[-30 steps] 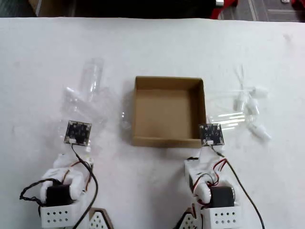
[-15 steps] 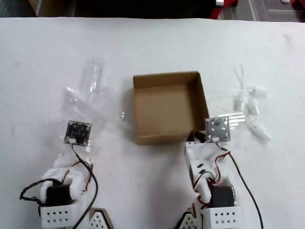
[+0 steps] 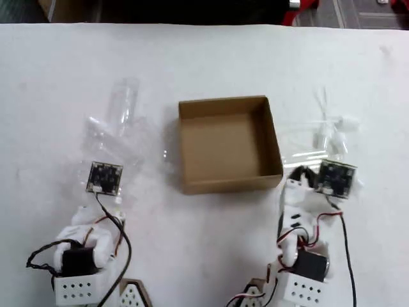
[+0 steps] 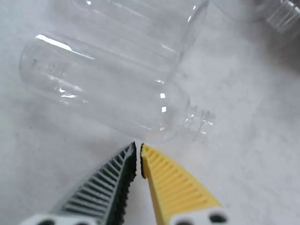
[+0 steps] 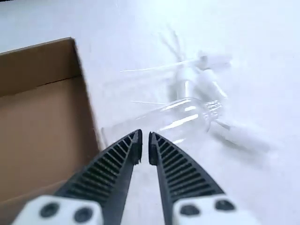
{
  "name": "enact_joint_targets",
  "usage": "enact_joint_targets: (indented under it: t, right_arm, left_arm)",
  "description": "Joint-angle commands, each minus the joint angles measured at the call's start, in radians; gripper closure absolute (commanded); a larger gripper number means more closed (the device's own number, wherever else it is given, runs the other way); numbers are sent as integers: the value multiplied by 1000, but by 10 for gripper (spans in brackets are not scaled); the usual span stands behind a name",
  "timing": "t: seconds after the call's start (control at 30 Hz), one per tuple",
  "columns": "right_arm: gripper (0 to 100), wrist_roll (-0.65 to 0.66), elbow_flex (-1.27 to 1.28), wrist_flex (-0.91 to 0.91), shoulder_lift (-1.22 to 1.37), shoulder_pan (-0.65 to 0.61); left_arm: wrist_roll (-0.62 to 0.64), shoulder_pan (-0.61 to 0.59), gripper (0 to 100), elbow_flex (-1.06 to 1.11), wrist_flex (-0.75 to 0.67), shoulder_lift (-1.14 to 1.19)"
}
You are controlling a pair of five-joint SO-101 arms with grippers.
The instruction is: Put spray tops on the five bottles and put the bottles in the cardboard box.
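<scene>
Just beyond the left gripper [image 4: 138, 151], whose fingers are pressed together on nothing: one clear bottle [image 4: 108, 89] on its side, neck uncapped. Ahead of the right gripper [image 5: 144, 140], fingers likewise closed and empty: a second bottle [image 5: 171, 117], loose spray tops [image 5: 206, 82] past it, and the open-topped cardboard box [image 5: 37, 112] alongside the fingers.
</scene>
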Motion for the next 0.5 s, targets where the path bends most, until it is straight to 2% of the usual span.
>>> enact_joint_targets:
  t: [0.0,0.2,0.47]
  right_arm:
    - [983,-6,8,-19,-8,41]
    - [983,-6,8,-16,-8,44]
    - [983,-6,8,-2,-7,39]
  left_arm:
    - [3,-13,976,-26,6,-8]
    - [3,-182,976,-92,2,-10]
    - [3,-222,975,-121,8,-10]
